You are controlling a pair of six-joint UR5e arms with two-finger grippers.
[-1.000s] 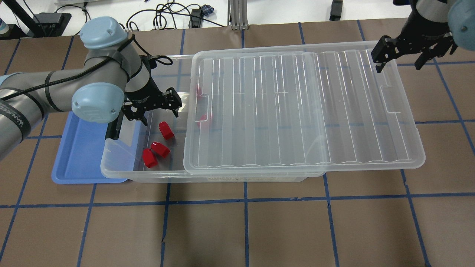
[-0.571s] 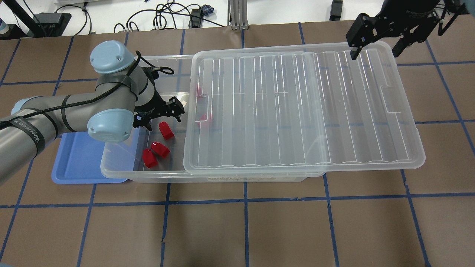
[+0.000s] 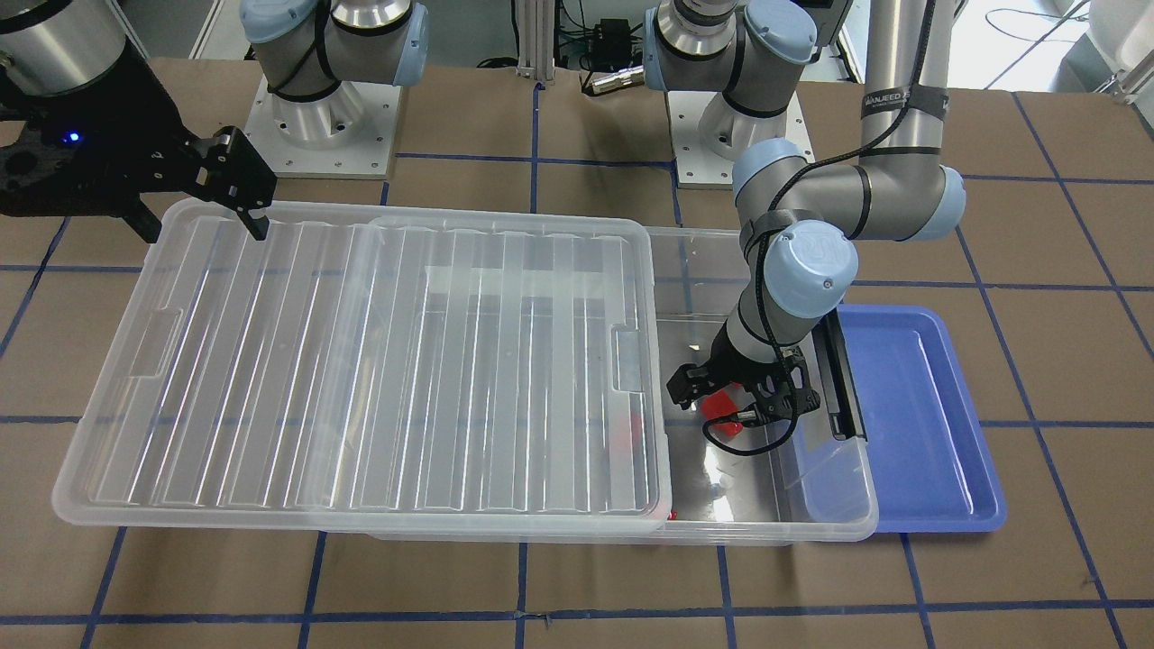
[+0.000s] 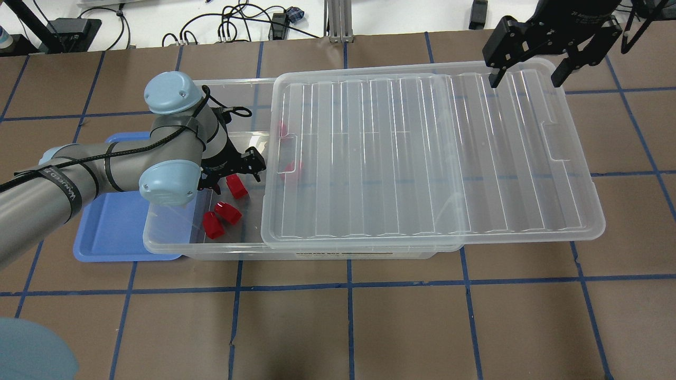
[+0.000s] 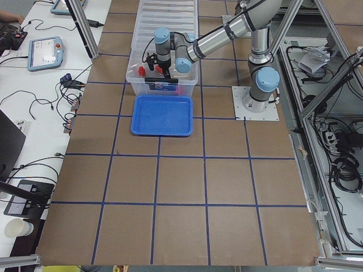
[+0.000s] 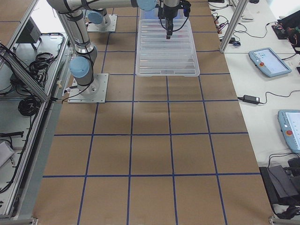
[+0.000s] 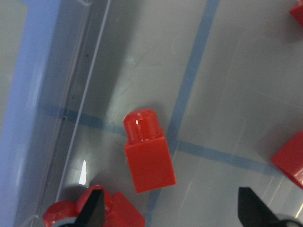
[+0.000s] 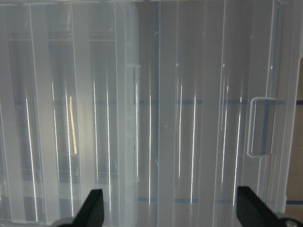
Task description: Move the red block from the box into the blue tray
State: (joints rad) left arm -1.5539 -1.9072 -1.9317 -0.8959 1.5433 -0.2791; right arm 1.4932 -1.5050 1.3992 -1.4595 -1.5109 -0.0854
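Observation:
The clear box (image 4: 174, 244) has its ribbed lid (image 4: 422, 158) slid to the right, so its left end is uncovered. Three red blocks lie there: one (image 4: 236, 186) under my left gripper (image 4: 232, 173) and two more (image 4: 228, 211) near the front wall. My left gripper is open and low inside the box. In the left wrist view the block (image 7: 147, 158) lies flat between and ahead of the fingertips (image 7: 92, 210). The blue tray (image 4: 116, 232) sits left of the box, partly under it. My right gripper (image 4: 528, 58) is open and empty above the lid's far right corner.
Two more red blocks (image 4: 290, 169) show faintly through the lid. The box's left wall (image 3: 838, 379) with the black latch stands between my left gripper and the tray (image 3: 911, 406). The right wrist view shows only the lid (image 8: 161, 118).
My left arm has moved straight down into the box, closer over the red block. My right gripper has moved up and left, over the lid's far corner. The blocks have not moved.

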